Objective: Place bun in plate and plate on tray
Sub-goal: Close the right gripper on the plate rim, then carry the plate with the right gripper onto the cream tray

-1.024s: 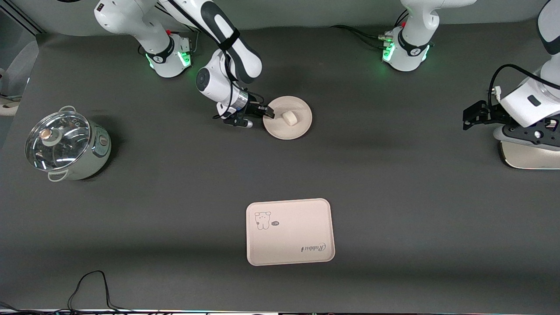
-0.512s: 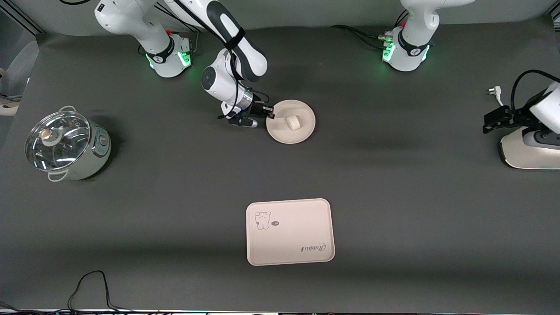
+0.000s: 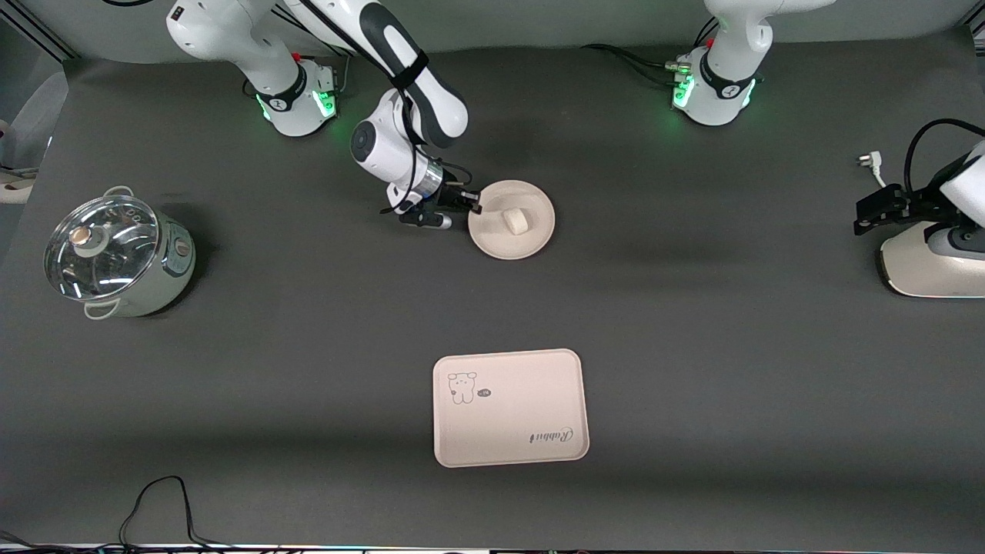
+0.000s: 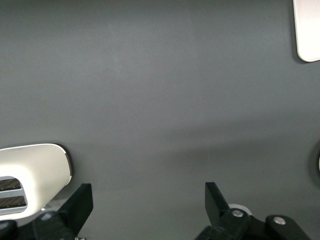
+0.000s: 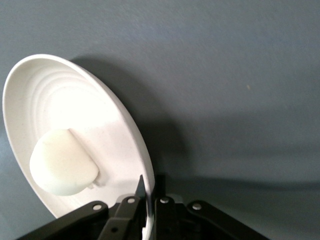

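Cream-white plate (image 3: 512, 219) with bun (image 3: 514, 220) in it had shifted slightly, rim pinched by right gripper (image 3: 471, 205) fingers, tray (image 3: 511, 408) well nearer the camera; left gripper (image 4: 145, 202) waited over the table, fingers spread.

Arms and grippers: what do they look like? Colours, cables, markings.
Both arms have glossy white shells with dark grey joint bands. The bases glow with green ring lights and carry red buttons. Black cables run along the right arm, strapped at the forearm. The right gripper and left gripper are black, with flat black fingers held by silver screws.
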